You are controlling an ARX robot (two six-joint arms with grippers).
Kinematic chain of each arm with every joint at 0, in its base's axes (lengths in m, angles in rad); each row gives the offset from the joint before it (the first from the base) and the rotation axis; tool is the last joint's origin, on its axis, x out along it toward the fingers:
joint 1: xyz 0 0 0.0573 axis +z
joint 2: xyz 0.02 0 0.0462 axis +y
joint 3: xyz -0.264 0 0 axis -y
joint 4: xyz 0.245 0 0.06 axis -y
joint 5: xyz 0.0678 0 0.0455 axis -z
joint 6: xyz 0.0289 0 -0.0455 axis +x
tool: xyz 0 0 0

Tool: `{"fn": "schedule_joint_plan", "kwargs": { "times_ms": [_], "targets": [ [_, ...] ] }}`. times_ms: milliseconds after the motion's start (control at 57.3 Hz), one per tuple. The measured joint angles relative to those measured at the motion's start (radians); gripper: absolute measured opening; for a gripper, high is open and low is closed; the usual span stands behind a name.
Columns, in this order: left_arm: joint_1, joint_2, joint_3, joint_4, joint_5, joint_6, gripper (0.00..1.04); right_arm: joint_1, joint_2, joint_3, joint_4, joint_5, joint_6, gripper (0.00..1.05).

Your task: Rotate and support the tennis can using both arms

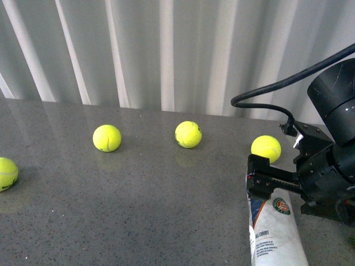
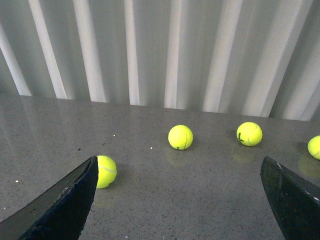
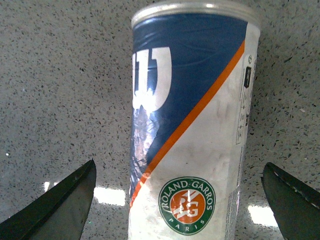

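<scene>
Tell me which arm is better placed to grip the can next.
Right, probably. The right gripper, open, straddles the can, fingers clear on either side. The left gripper, also open, faces only balls; no can in its view.

Navy-and-white tennis can [image 1: 274,233] flat under right arm [image 1: 327,169]

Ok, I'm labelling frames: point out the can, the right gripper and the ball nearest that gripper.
can [image 3: 192,127]: right wrist view, middle of its label.
right gripper [image 3: 178,165]: right wrist view, midway between its fingertips.
ball [image 1: 265,148]: front view, its centre.
</scene>
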Motion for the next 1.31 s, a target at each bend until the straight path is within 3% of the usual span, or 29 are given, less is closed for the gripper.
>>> {"fn": "schedule_joint_plan", "kwargs": {
  "times_ms": [262,541,855,1047,1309],
  "targets": [
    [0.0,0.0,0.0,0.0,0.0,0.0,0.98,-0.003,0.051,-0.035,0.064,0.004,0.008,0.97],
    [0.0,0.0,0.0,0.0,0.0,0.0,0.98,-0.007,0.051,-0.037,0.077,0.016,-0.002,0.6],
    [0.0,0.0,0.0,0.0,0.0,0.0,0.98,-0.008,0.045,-0.037,0.075,0.023,-0.012,0.25],
    [0.0,0.0,0.0,0.0,0.0,0.0,0.98,-0.004,0.032,-0.029,0.06,0.026,-0.018,0.15],
    [0.0,0.0,0.0,0.0,0.0,0.0,0.98,0.008,0.011,-0.023,0.047,0.038,-0.031,0.12]
  ]
}}
